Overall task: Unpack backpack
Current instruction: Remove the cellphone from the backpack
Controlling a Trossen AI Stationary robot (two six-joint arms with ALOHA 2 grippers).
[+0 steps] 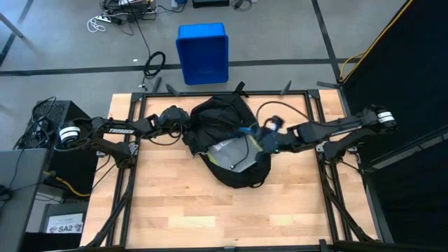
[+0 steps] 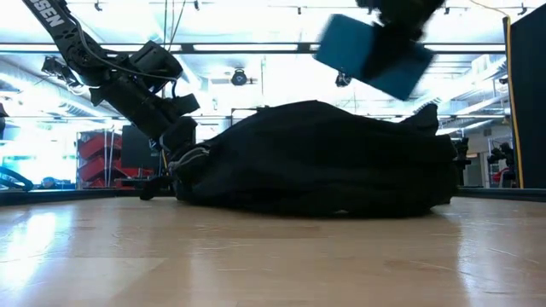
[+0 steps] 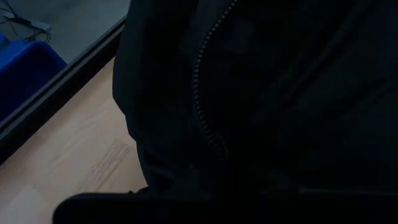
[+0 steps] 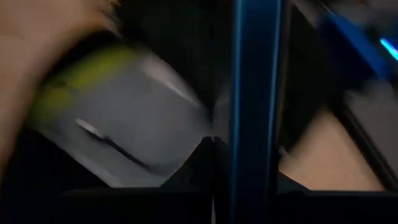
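Black fabric fills my left wrist view: the backpack (image 1: 225,140), lying slumped and open at mid-worktop (image 1: 175,210), this side of the blue bin (image 1: 203,52). It looks soft and floppy, likely to sag when lifted, so I'd hold it by seams or straps. My left gripper (image 1: 172,119) has its jaws closed at the backpack's left edge (apparently pinching fabric). My right gripper (image 1: 269,133), above the backpack's opening, has jaws clamped on a blue flat item (image 2: 374,51), seemingly light and stiff.
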